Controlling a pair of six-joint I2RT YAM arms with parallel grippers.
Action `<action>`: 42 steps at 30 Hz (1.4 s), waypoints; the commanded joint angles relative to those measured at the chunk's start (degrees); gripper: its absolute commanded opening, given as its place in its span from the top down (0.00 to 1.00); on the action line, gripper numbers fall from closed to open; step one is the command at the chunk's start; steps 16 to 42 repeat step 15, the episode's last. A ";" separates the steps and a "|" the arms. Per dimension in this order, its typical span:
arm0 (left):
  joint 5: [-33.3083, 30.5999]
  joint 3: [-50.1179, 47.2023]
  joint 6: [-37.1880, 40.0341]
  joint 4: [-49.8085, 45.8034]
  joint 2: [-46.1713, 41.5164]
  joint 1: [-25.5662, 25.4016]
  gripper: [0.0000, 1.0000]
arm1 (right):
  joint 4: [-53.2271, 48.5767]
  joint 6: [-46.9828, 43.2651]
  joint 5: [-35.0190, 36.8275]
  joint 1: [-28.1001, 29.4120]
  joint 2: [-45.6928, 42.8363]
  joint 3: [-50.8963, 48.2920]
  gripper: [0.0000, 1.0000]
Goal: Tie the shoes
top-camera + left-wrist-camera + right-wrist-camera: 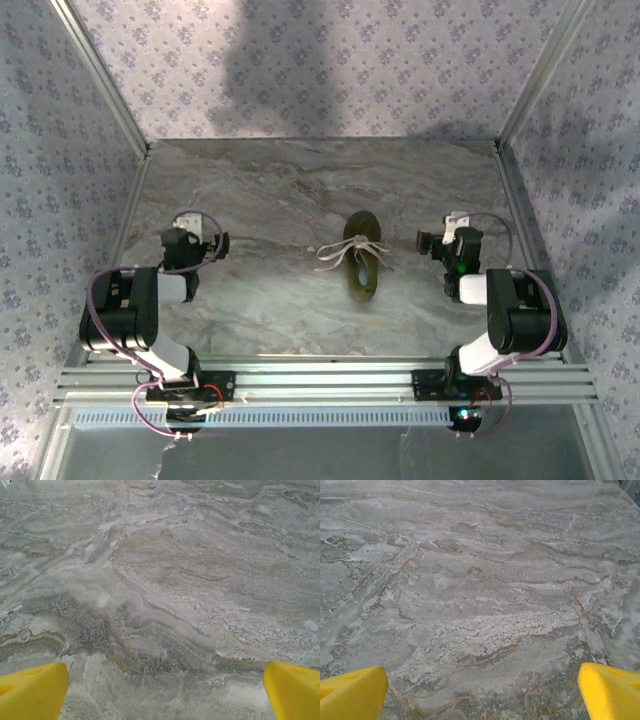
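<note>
A small olive-green shoe (361,255) lies in the middle of the marble table (270,190), its long axis pointing away from the arms. Whitish laces (345,253) cross its middle and trail out to both sides. My left gripper (197,242) stands well to the left of the shoe, open and holding nothing. On the opposite side, my right gripper (440,243) is also open and empty. In the left wrist view the yellow fingertips (32,695) stand wide apart over bare marble. The right wrist view shows yellow fingertips (610,692) equally far apart above bare marble.
Patterned fabric walls (330,70) and aluminium posts (100,70) close in the table on three sides. An aluminium rail (320,380) runs along the near edge with both arm bases bolted to it.
</note>
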 commanded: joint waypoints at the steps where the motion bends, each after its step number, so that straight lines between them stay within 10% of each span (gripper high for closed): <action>1: -0.38 1.12 0.35 3.01 -0.16 -0.22 0.01 | 0.97 -0.63 -0.27 -0.02 -0.03 1.11 0.01; 42: -0.52 1.21 0.41 2.92 -0.12 -0.29 0.01 | 0.84 -0.70 -0.23 0.02 0.14 1.14 0.01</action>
